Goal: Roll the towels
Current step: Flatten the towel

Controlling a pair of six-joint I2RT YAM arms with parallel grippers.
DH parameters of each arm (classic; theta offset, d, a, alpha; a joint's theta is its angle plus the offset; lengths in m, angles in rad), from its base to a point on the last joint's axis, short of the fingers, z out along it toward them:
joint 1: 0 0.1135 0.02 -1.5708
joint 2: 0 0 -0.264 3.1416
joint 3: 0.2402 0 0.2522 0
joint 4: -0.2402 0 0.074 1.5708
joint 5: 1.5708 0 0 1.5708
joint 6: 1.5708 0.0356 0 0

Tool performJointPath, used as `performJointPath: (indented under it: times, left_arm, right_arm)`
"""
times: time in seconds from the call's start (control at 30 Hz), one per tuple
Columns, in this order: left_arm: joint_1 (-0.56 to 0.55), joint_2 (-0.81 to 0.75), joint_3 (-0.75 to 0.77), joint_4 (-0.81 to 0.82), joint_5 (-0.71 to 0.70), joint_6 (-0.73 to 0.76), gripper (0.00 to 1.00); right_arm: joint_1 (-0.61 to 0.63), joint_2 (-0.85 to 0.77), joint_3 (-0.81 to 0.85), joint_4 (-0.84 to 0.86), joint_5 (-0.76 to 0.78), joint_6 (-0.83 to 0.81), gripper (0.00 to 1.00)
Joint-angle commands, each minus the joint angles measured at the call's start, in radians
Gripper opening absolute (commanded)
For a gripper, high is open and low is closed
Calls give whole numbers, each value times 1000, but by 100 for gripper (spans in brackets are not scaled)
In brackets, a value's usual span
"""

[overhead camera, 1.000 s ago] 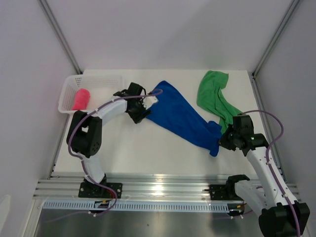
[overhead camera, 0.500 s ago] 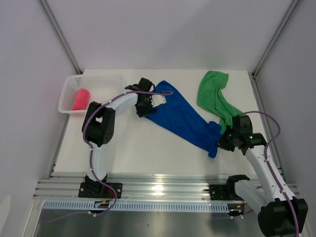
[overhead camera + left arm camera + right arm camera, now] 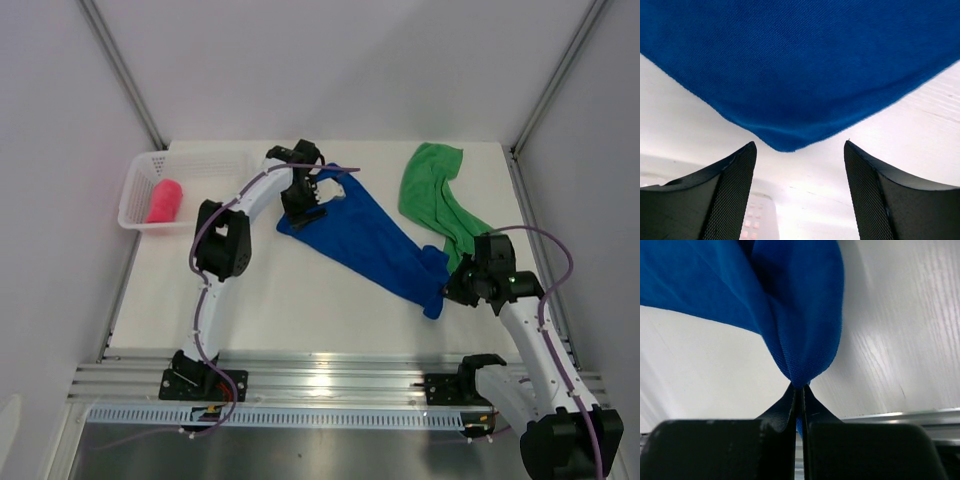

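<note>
Evidently right gripper point(image 3: 799, 390) clamped shut on near corner of blue towel point(image 3: 365, 235), likely anchoring it for flattening; left gripper point(image 3: 799, 150) gaped wide, empty, poised at far corner. Pink towel point(image 3: 165, 200) sat rolled in basket point(image 3: 195, 157); green towel point(image 3: 430, 190) lay crumpled, unrolled

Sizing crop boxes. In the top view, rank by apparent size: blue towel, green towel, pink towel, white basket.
1. blue towel, stretched out diagonally.
2-3. green towel and white basket: similar footprint and the towel is crumpled, so not ranking them.
4. pink towel, rolled up inside the basket.
</note>
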Motion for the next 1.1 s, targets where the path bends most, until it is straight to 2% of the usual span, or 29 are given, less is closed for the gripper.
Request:
performJointPath:
  times: [0.0,0.07,0.17,0.2,0.23,0.33,0.37,0.4,0.47,0.57,0.67,0.8,1.07]
  left_arm:
    - [-8,-7,95,-113,51,-80,73]
    - [0,-65,74,-111,115,-110,73]
    - [-14,-186,-54,-50,156,-73,74]
    - [-21,-215,-87,-26,145,-47,74]
    - [-32,-244,-212,31,130,19,74]
    - [-84,-335,-414,146,47,140,74]
    - [-102,-342,-430,143,41,157,74]
    - [-107,-341,-424,124,76,165,74]
    - [-116,-330,-384,82,125,176,82]
    - [-141,-292,-339,80,150,189,85]
    - [-176,-226,-318,114,73,171,85]
    - [-170,-156,-255,139,-2,143,84]
    - [-199,-34,-131,50,-88,139,86]
  right_arm:
    - [-52,-48,91,-76,41,-28,0]
    - [-88,-81,134,-123,57,-61,0]
    - [-168,-92,154,-159,8,-92,0]
    - [-180,-91,154,-163,-11,-104,0]
    - [-203,-88,155,-165,-26,-109,0]
    - [-258,-72,184,-160,-61,-143,0]
    - [-273,-68,198,-162,-68,-153,0]
    - [-289,-55,214,-163,-90,-163,0]
    - [-315,-42,244,-160,-123,-184,0]
    - [-318,-23,237,-137,-173,-181,0]
    - [-320,-26,217,-114,-192,-173,0]
    - [-321,-37,221,-123,-195,-186,0]
    - [-323,-52,203,-97,-227,-177,0]
